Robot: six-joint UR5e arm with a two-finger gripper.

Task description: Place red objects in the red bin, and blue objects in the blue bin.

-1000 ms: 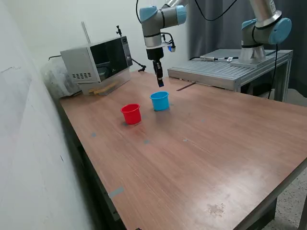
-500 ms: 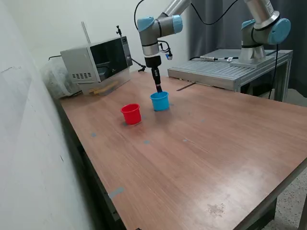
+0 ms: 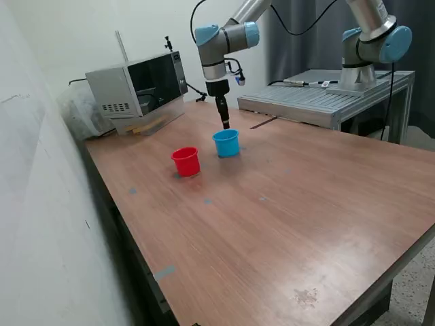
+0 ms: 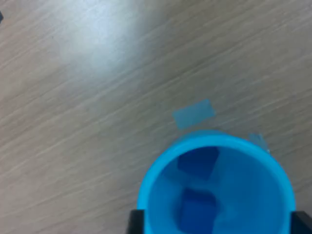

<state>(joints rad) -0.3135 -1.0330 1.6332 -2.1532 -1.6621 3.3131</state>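
Note:
The light blue cup (image 3: 226,143) stands upright on the wooden table (image 3: 285,217). In the wrist view the cup (image 4: 161,170) holds two dark blue cubes (image 4: 197,163), one beside the other (image 4: 196,210). My gripper (image 3: 225,124) hangs straight down just above the cup's rim. It is open and empty (image 4: 219,223), and its dark fingertips (image 4: 137,220) show on either side of the cup. The red cup (image 3: 185,161) stands upright just to the exterior view's left of the blue cup. No red cubes are in view; the inside of the red cup is hidden.
A microwave (image 3: 139,85) sits at the table's far corner by the wall. A second arm (image 3: 370,41) stands on a metal platform (image 3: 319,98) behind the table. Small bluish tape patches (image 4: 193,113) lie on the tabletop near the blue cup.
My gripper has come down from above the blue cup to just over its rim, and the arm's wrist has shifted slightly to the exterior view's left. The cups have not moved.

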